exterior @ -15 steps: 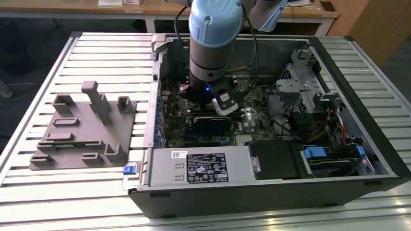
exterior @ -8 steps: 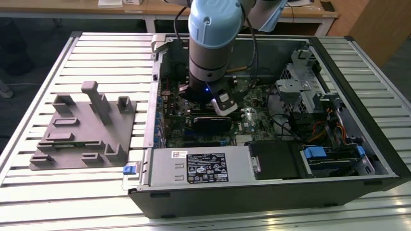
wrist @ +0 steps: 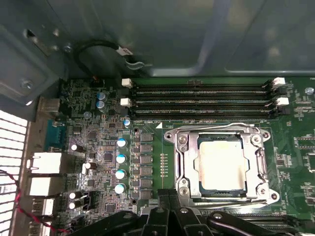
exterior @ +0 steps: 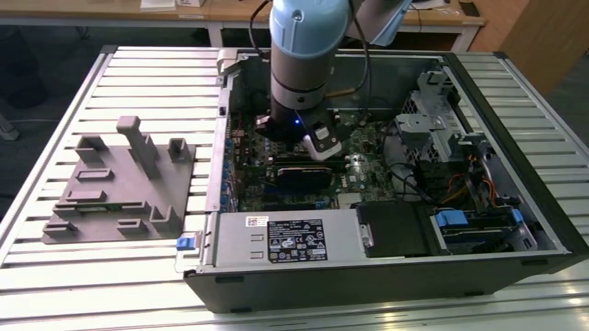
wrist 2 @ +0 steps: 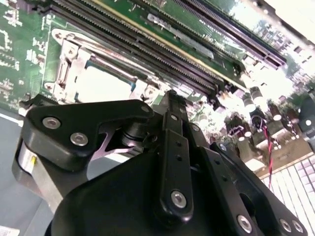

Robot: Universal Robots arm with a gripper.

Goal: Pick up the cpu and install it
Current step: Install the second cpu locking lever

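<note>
One arm (exterior: 304, 55) reaches down into the open computer case (exterior: 387, 269), which lies on its side on a slatted table (exterior: 110, 289). In the exterior view the gripper (exterior: 318, 148) hangs low over the green motherboard (exterior: 244, 172), just above an upright memory module. Its fingers are closed; in the second wrist view the black linkage (wrist 2: 172, 162) blocks the fingertips, and nothing can be seen held between them.

The cpu (wrist: 221, 163) sits flat in the socket (wrist: 220, 164) in the first wrist view, its pale top framed by the silver metal bracket around it. The same pale square shows in the second wrist view (wrist 2: 103, 87), just beyond the gripper's links. Four long memory slots (wrist: 202, 101) run beside the socket, with a column of blue-topped capacitors (wrist: 120, 164) on its other side.

On the exterior view's left, a grey fixture (exterior: 115, 186) stands on the table, well apart from the gripper. A silver power supply (exterior: 290, 238) lies along the near edge of the case.
</note>
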